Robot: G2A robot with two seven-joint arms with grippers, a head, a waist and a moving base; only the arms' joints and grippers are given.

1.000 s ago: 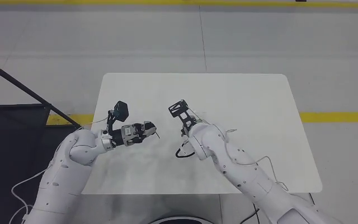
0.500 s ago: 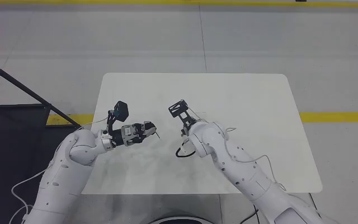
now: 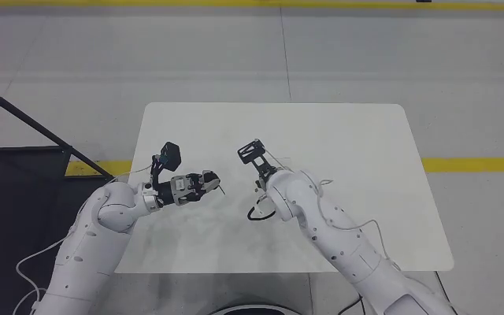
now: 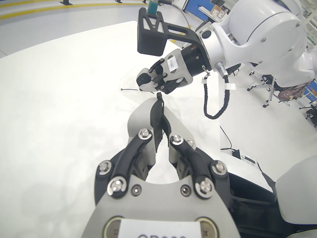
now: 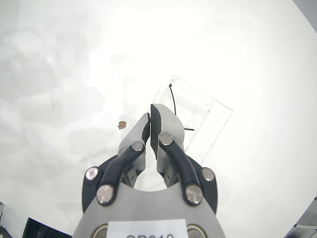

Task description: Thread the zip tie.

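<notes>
Zip tie [image 5: 173, 97], thin and black, is found lying at a clear plastic box [image 5: 213, 115] on the white table [image 3: 354, 157]. Whether it rests on the box or inside it cannot be told, and a part of its length is hidden behind one finger of the right gripper [image 5: 150, 115]. This gripper is held over the tie with its pads pressed together, and nothing is seen between them. In the top view its wrist is placed a little right of the frame centre. The left gripper [image 3: 211, 181] is seen further left in that frame, near but apart, pointed toward it. Its fingers are closed on a small black piece [image 4: 160, 97], of which only the tip is shown beyond the fingertips. A brown speck [image 5: 122, 125] is noticed on the table beside the right gripper.
</notes>
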